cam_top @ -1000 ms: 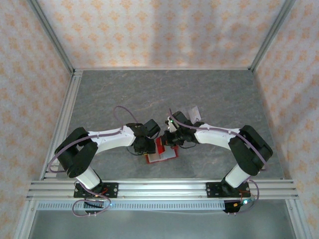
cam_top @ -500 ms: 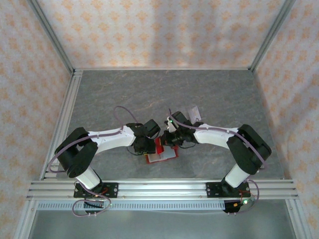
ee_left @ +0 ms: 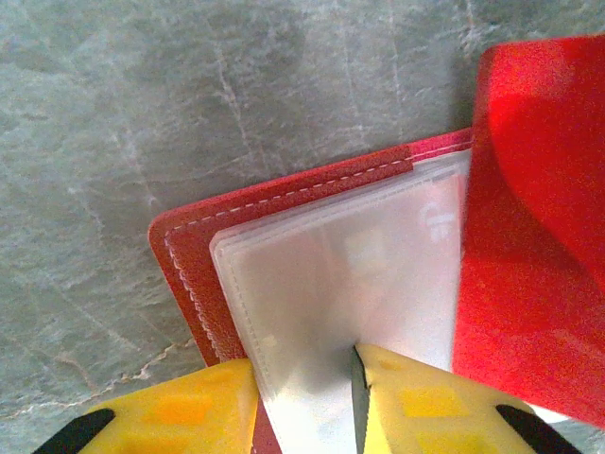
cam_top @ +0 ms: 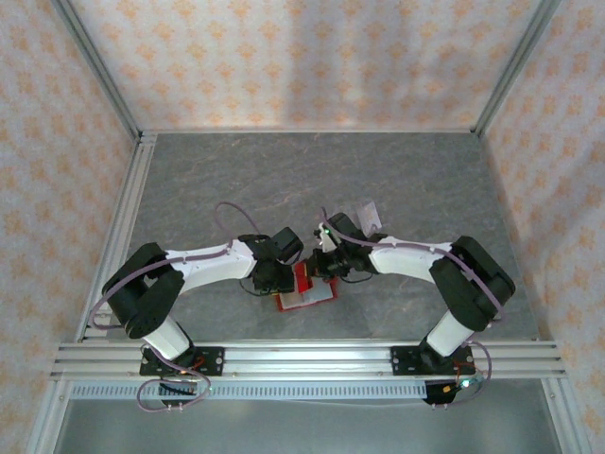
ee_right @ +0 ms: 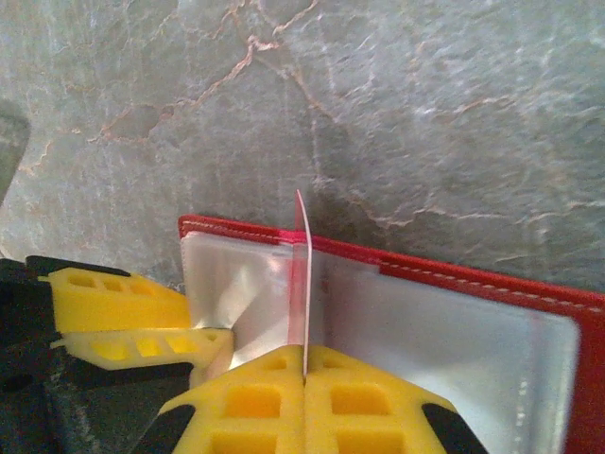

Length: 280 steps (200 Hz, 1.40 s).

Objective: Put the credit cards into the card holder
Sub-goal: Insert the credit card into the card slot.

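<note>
Top external view: the two arms reach inward over the grey table (cam_top: 236,180) and meet near its front centre. The red wallet (cam_top: 307,295) lies open on the table, partly under both wrists and just short of the front rail. A clear rack (cam_top: 367,216) stands farther back, apart from the wallet.

Left wrist view: the left gripper (ee_left: 304,378) is part open over a pale sleeve (ee_left: 331,274) of the wallet, which shows between its yellow fingers (ee_left: 180,411). The sleeve lies over the red cover. A red card (ee_left: 539,236) rises at the right.

Right wrist view: the right gripper (ee_right: 304,359) is clenched on a card (ee_right: 302,274). The card is seen edge-on and stands upright over the open wallet. Its far end reaches the wallet's far red border, with pale sleeves on either side. It cannot be told whether its lower edge sits inside a sleeve. The left gripper's fingers are parted over the sleeve just left of the card.
</note>
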Available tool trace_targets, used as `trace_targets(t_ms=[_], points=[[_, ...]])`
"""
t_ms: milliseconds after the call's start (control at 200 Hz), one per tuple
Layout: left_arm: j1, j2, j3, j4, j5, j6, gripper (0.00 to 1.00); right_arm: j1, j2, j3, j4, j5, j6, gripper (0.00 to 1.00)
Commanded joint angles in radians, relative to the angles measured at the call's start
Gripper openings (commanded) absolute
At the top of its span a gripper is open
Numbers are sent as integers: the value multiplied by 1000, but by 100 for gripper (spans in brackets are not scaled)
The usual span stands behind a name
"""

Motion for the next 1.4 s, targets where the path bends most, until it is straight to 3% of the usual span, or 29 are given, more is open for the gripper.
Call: trace_targets(t_ms=[0, 736, 1396], points=[[-7, -9, -30, -55, -45, -13, 32, -9, 15, 3, -59, 36, -45, 0], [-7, -4, -36, -49, -41, -14, 32, -11, 65, 42, 14, -13, -4, 0], [-6, 9, -30, -50, -40, -13, 32, -11, 8, -112, 72, -60, 19, 0]])
